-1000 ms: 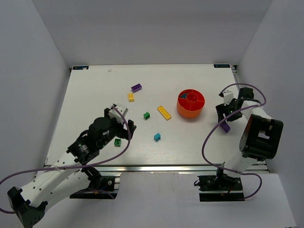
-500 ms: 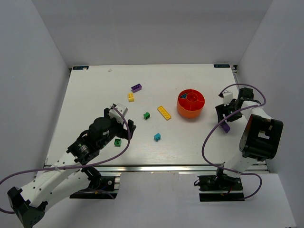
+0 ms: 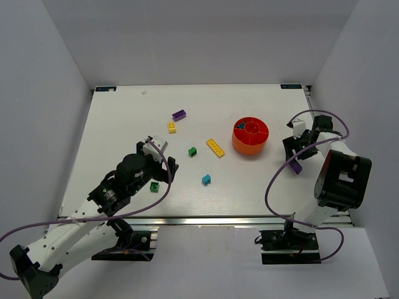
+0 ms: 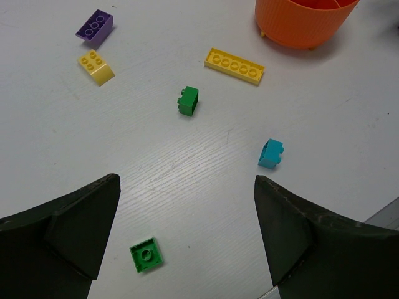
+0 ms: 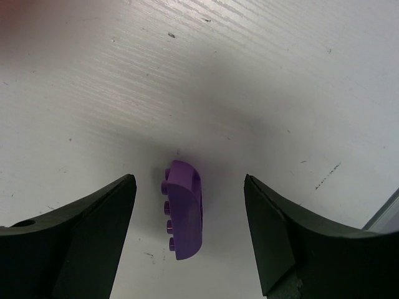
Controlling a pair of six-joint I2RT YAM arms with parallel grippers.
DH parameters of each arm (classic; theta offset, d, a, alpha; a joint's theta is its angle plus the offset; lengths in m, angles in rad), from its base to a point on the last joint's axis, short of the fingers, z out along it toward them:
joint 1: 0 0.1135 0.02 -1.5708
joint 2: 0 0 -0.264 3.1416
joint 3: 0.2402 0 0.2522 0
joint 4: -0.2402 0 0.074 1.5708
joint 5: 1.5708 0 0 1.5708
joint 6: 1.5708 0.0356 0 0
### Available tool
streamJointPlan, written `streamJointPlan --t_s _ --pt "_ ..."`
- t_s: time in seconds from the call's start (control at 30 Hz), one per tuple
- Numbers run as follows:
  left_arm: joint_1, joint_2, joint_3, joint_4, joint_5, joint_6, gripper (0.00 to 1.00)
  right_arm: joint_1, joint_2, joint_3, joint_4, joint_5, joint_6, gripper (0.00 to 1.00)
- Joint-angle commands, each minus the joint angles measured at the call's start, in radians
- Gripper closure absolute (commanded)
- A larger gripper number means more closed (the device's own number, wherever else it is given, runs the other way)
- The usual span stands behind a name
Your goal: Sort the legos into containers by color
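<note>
The orange-red bowl [image 3: 250, 136] stands right of centre, with a teal brick in one compartment; its wall shows in the left wrist view [image 4: 302, 22]. My right gripper [image 3: 298, 156] is open over a curved purple brick [image 5: 184, 209] lying on its side between the jaws, untouched; it also shows in the top view [image 3: 297, 167]. My left gripper [image 3: 161, 171] is open and empty above a flat green brick [image 4: 146, 255]. Ahead of it lie a small green brick [image 4: 188, 100], a teal brick [image 4: 271, 153], a long yellow plate [image 4: 234, 65], a yellow brick [image 4: 96, 66] and a purple brick [image 4: 95, 26].
The right table edge [image 3: 315, 124] runs close beside my right gripper. A purple cable [image 3: 277, 177] loops from the right arm over the table. The table's front rail [image 3: 206, 219] lies near the flat green brick.
</note>
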Motion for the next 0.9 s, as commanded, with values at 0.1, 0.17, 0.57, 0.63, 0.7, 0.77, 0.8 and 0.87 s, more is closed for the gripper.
streamJointPlan --t_s 0.1,0.17,0.57,0.63,0.7,0.77,0.8,0.87 --pt "-0.005 -0.011 -0.001 0.000 -0.003 0.006 0.03 -0.002 -0.015 0.000 0.019 -0.015 -0.007 0.25" --pt "-0.005 -0.013 -0.001 0.001 -0.001 0.006 0.02 -0.002 -0.018 -0.003 0.021 -0.015 -0.005 0.25" --pt "-0.005 -0.013 -0.001 -0.002 -0.004 0.006 0.02 -0.002 -0.049 0.001 0.001 -0.009 -0.005 0.25" --pt "-0.005 -0.014 -0.001 -0.004 -0.004 0.006 0.02 -0.002 -0.057 0.009 -0.005 -0.011 -0.005 0.25" --pt "-0.005 -0.019 -0.001 -0.002 -0.004 0.008 0.02 -0.002 -0.060 0.020 -0.017 -0.011 -0.008 0.25" --pt "-0.005 -0.020 -0.001 0.000 -0.006 0.008 0.02 -0.002 -0.061 0.038 -0.030 -0.012 -0.008 0.25" --pt "-0.005 -0.022 -0.001 -0.002 -0.006 0.008 0.02 -0.002 -0.063 0.041 -0.039 -0.012 -0.011 0.25" --pt "-0.005 -0.022 -0.001 -0.004 -0.006 0.008 0.02 -0.001 -0.067 0.055 -0.051 -0.012 -0.013 0.25"
